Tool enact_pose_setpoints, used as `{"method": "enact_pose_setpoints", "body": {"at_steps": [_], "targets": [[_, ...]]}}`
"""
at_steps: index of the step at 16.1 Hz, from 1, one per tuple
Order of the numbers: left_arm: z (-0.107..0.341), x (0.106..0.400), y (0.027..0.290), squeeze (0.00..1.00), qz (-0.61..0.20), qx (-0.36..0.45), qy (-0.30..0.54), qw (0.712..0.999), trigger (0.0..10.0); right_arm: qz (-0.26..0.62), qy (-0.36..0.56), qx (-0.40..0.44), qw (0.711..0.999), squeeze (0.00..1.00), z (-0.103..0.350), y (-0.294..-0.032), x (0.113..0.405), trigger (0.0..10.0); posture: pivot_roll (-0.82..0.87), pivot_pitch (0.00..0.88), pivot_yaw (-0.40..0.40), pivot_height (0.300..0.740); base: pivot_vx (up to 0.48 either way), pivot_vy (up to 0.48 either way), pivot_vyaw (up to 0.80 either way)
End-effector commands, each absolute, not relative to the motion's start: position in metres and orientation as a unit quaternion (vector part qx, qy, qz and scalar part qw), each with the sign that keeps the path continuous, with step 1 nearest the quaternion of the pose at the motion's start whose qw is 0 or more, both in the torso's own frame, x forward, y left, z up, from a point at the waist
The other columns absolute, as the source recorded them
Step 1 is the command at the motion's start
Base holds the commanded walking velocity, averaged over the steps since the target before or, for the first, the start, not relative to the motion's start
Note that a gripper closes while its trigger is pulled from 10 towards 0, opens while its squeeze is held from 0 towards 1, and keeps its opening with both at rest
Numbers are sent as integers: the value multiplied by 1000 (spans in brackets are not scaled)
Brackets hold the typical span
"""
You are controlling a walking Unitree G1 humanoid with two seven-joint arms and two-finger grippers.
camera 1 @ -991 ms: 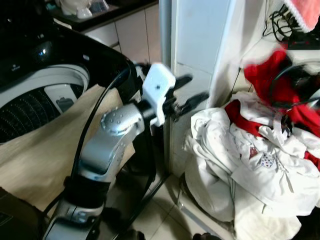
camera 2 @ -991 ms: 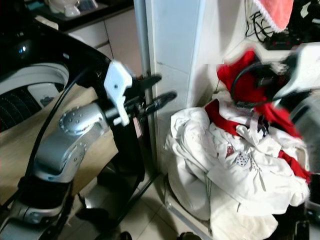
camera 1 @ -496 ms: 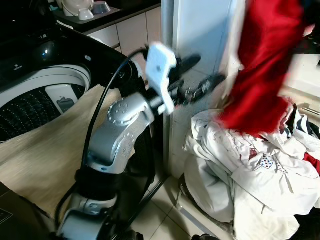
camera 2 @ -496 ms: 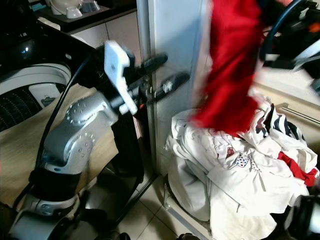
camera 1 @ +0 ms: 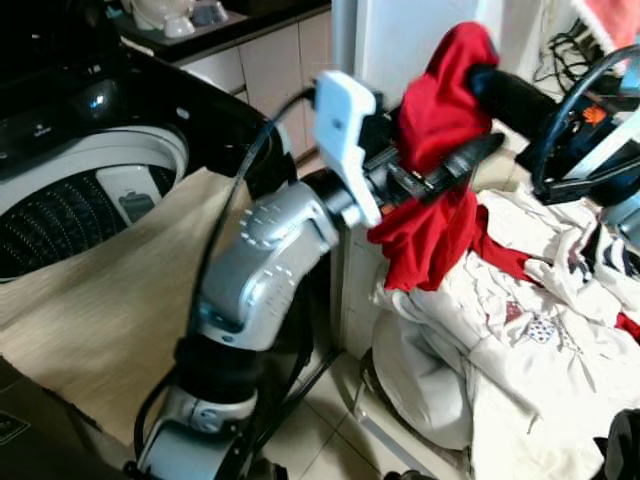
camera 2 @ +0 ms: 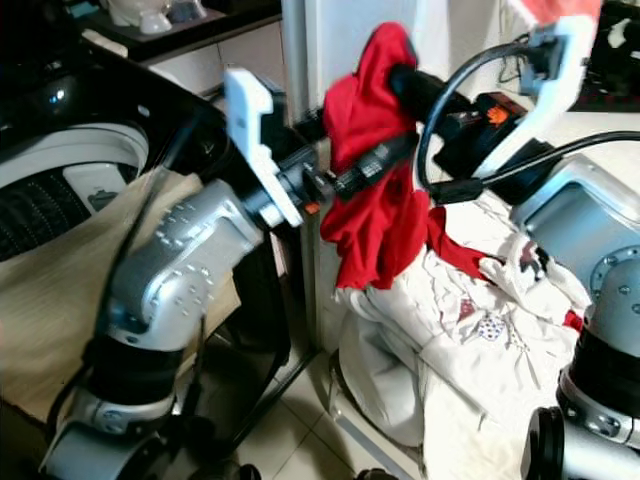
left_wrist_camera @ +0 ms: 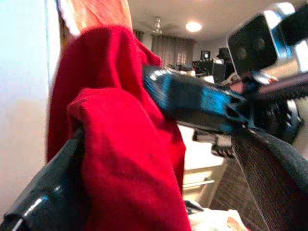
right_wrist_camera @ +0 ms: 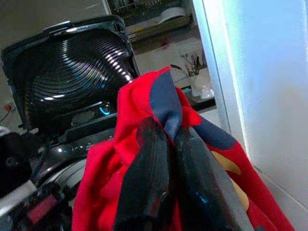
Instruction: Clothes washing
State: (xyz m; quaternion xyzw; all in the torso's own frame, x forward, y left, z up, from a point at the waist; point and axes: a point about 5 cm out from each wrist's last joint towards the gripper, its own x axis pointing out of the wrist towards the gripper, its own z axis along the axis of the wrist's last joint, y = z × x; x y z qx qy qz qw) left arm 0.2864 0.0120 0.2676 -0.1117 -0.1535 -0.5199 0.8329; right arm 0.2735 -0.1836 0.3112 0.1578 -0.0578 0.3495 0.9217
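Note:
A red garment (camera 1: 432,215) with a navy patch hangs in the air beside the white pillar, above the laundry pile. My right gripper (right_wrist_camera: 168,139) is shut on its top fold, and its black fingers (camera 2: 425,92) reach in from the right. My left gripper (left_wrist_camera: 159,144) is open, raised level with the cloth, which lies between its two fingers. One left finger (camera 1: 462,162) crosses in front of the garment; the other is hidden behind it. The top-loading washing machine (camera 1: 95,185) stands open at the left.
A heap of white clothes (camera 1: 510,340) with some red pieces lies in a basket at lower right. A beige sheet (camera 1: 110,290) drapes over the washer's front. The white pillar (camera 2: 305,50) stands between washer and pile. Cabinets and a counter are behind.
My right gripper pulled the red garment up out of the pile and swung it left. My left gripper rose and moved in around the cloth.

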Motion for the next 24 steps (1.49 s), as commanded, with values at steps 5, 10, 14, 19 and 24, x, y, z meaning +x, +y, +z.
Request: {"method": "enact_pose_setpoints", "body": {"at_steps": [5, 10, 14, 19, 24], "targets": [[262, 292, 15, 0, -501, -113, -139, 847, 0, 359, -61, 166, 916, 0, 314, -176, 265, 0, -113, 0, 53, 740, 0, 0, 0], [261, 291, 16, 0, -507, -111, -139, 844, 0, 356, -56, 175, 916, 0, 313, -174, 262, 0, -108, 0, 44, 740, 0, 0, 0], [260, 292, 16, 0, -508, -111, -138, 843, 0, 353, -57, 179, 917, 0, 314, -175, 261, 0, -107, 0, 41, 740, 0, 0, 0], [260, 292, 16, 0, -509, -112, -138, 842, 0, 353, -57, 180, 916, 0, 314, -175, 261, 0, -107, 0, 41, 740, 0, 0, 0], [262, 295, 19, 0, -500, -118, -144, 846, 0, 347, -63, 207, 912, 1000, 316, -178, 261, 10000, -109, 0, 44, 740, 0, 0, 0]]}}
